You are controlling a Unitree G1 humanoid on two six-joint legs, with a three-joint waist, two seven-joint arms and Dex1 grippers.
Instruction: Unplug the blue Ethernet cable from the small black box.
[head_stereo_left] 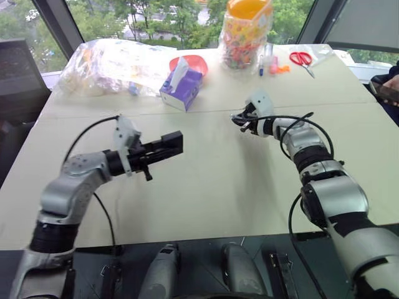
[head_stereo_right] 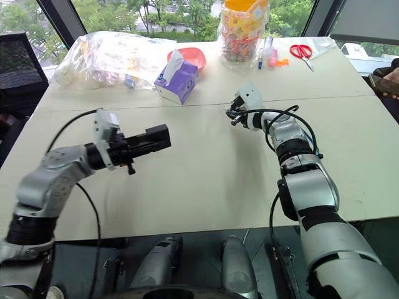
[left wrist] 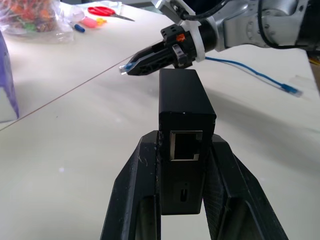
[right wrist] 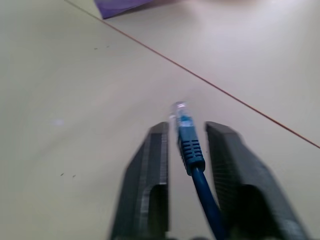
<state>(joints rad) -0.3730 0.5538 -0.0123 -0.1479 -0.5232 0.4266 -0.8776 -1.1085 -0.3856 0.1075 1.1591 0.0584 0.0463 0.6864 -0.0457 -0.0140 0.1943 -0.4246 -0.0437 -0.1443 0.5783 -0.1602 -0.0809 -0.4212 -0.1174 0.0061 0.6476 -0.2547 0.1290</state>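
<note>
- The left gripper [left wrist: 185, 165] is sitting closed on the small black box [left wrist: 184, 107], its 2 black fingers [left wrist: 131, 185] pressing the box's sides and holding it above the table [head_stereo_left: 206, 187], out over the near half of the tabletop.
- The box's port is facing the left wrist camera and is standing empty; no cord is running into it.
- The right gripper [right wrist: 186, 145] is hanging low over the middle of the table, well apart from the box, with its tips pointing toward the robot's left.
- Its 2 fingers are standing partly apart with the plug end of the blue Ethernet cable [right wrist: 189, 147] lying between them; the clear plug is poking out past the fingertips. The finger on one side is sitting right against the plug, while a gap is showing on the other side, so whether the plug is being gripped or just resting there cannot be told.
- In the left wrist view the rest of the cable is trailing back behind the right wrist and lying on the table, its far end with another clear plug resting on the surface.
- At the far side of the table a purple tissue box [head_stereo_left: 181, 87], a red bowl [head_stereo_left: 194, 62], a clear plastic bag [head_stereo_left: 112, 62], a jar of colourful sweets [head_stereo_left: 246, 34] and red-handled scissors [head_stereo_left: 302, 60] are sitting.
</note>
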